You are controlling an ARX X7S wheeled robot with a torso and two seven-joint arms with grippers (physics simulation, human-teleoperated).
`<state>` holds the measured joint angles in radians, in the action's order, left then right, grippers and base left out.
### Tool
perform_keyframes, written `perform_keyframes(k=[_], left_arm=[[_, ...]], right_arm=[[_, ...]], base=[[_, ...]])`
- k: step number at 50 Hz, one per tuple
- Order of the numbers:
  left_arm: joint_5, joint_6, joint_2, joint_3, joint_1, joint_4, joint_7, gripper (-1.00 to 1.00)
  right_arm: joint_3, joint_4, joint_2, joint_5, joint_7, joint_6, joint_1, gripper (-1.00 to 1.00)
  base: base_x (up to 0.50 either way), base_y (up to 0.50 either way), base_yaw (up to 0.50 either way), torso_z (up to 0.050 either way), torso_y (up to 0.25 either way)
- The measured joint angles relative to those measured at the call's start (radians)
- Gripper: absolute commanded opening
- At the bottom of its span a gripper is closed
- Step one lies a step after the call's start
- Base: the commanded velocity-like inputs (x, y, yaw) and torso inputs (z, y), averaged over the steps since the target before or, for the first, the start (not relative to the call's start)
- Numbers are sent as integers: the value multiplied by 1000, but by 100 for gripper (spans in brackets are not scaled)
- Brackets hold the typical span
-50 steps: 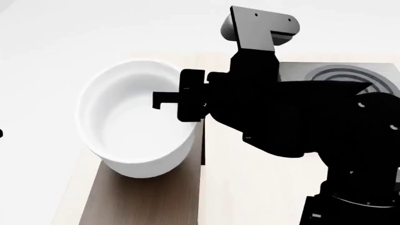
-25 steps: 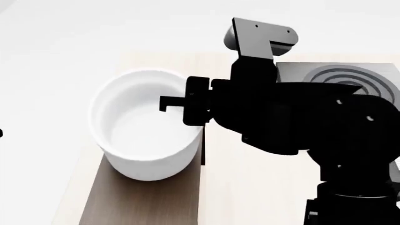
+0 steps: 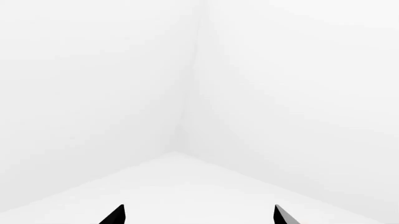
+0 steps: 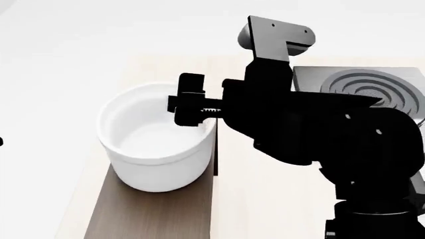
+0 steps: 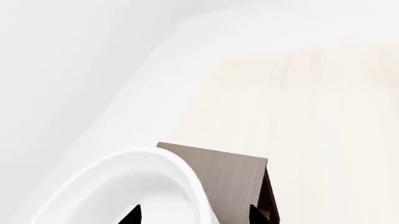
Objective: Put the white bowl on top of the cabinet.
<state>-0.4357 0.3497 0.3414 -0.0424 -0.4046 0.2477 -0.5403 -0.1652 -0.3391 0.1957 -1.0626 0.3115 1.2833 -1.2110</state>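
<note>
The white bowl [image 4: 156, 147] stands upright on the far end of the cabinet [image 4: 153, 214], a grey-brown wood-grain box. In the head view my right gripper [image 4: 188, 102] hangs over the bowl's right rim. It is open, with one finger inside the rim and one outside. The right wrist view shows the same: the bowl's rim [image 5: 187, 186] passes between the two spread fingertips of the right gripper [image 5: 194, 215], with the cabinet top [image 5: 231, 177] beyond. My left gripper [image 3: 197, 214] is open and faces bare white walls with nothing between its fingers.
A grey square stove plate with rings [image 4: 371, 87] lies at the back right, partly behind my right arm [image 4: 312, 129]. The cabinet rests on a pale wooden table [image 4: 265, 199]. White walls surround it.
The right gripper's jaws have spread apart and let go of the bowl's rim. The bowl has sunk slightly and now rests level on the cabinet.
</note>
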Motion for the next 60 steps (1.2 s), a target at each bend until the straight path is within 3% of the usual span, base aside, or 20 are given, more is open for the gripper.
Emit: perform_keyframes(k=[18, 60], left_arm=[[-6, 0, 4, 2, 1, 3, -3, 100], [-13, -6, 13, 11, 5, 9, -4, 100]], right_arm=[[27, 208, 76, 39, 5, -161, 95, 100], [57, 657, 307, 269, 175, -403, 571, 100]], base=[[0, 0, 0, 0, 0], [0, 0, 0, 0, 0]])
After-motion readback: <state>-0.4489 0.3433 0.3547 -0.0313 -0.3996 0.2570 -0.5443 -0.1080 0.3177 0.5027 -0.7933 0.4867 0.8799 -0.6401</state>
